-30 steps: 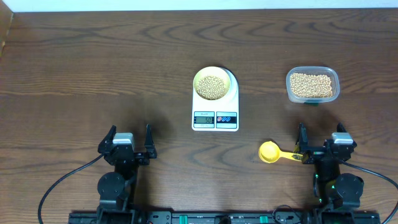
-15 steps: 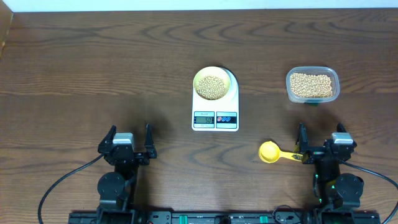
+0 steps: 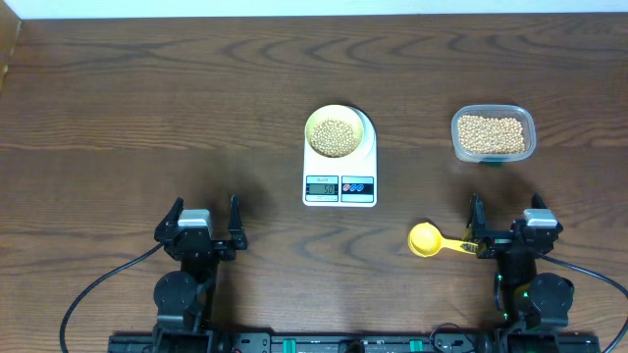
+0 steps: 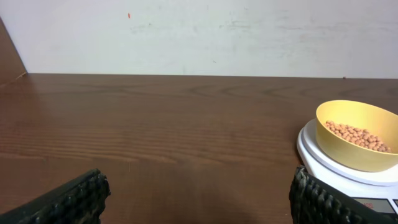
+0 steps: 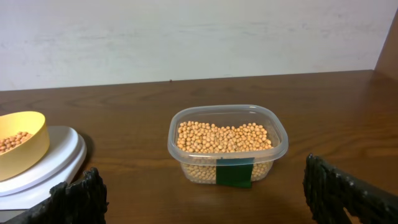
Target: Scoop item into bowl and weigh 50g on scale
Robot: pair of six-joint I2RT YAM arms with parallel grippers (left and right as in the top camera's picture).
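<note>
1 bowl [image 3: 309, 127] on 1 scale [image 3: 368, 162], 1 tub [image 3: 493, 108], 1 scoop [image 3: 424, 239]; left gripper [image 3: 206, 203], right gripper [image 3: 506, 203] gape.

Nothing legible. On the small grey display [image 3: 323, 185] of the white rounded-rectangle digital scale [image 3: 340, 169], ahead-right of the left gripper [image 3: 205, 209]: dark digits, too small to read. On the green rectangular label [image 5: 234, 172] of the clear plastic tub [image 5: 227, 118], straight ahead of the right gripper [image 3: 506, 210]: no print discernible.
</note>
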